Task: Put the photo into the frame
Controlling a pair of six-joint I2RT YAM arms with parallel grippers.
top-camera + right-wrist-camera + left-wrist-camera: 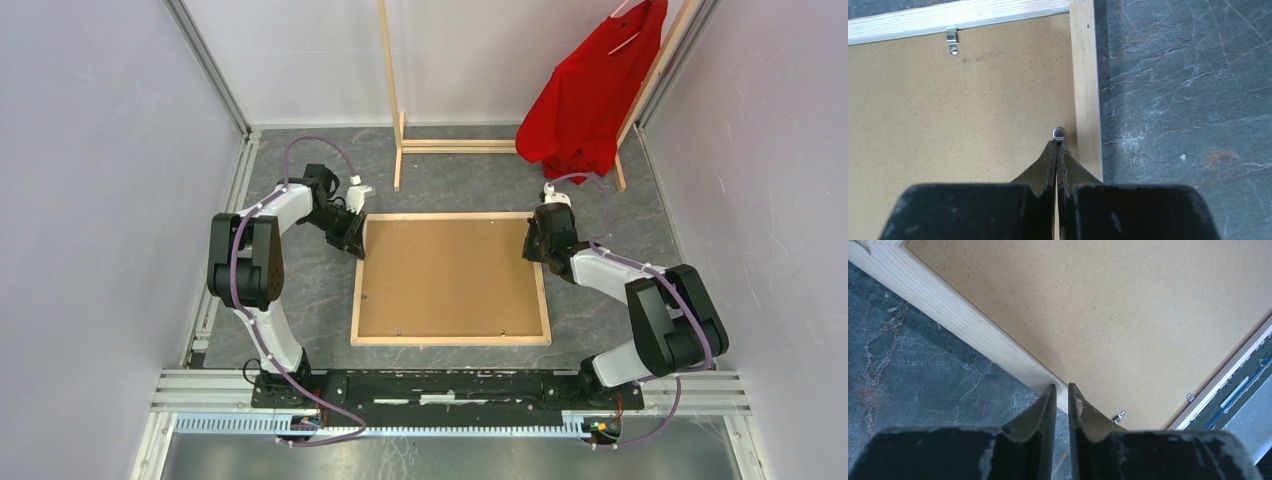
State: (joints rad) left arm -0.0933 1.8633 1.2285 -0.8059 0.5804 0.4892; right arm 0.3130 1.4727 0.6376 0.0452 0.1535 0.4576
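Right gripper (pixel 1056 143): closed, tips at a small metal tab (pixel 1058 132). Left gripper (pixel 1061 388): jaws barely parted, nothing between them, tips at the frame (pixel 948 306) rail.
Frame: pale grained wood, back upward, flat.
Photo (pixel 1123 315): speckled brown board back, seated inside the frame, between the two grippers.
Worktop (pixel 923 390): grey, veined like stone.
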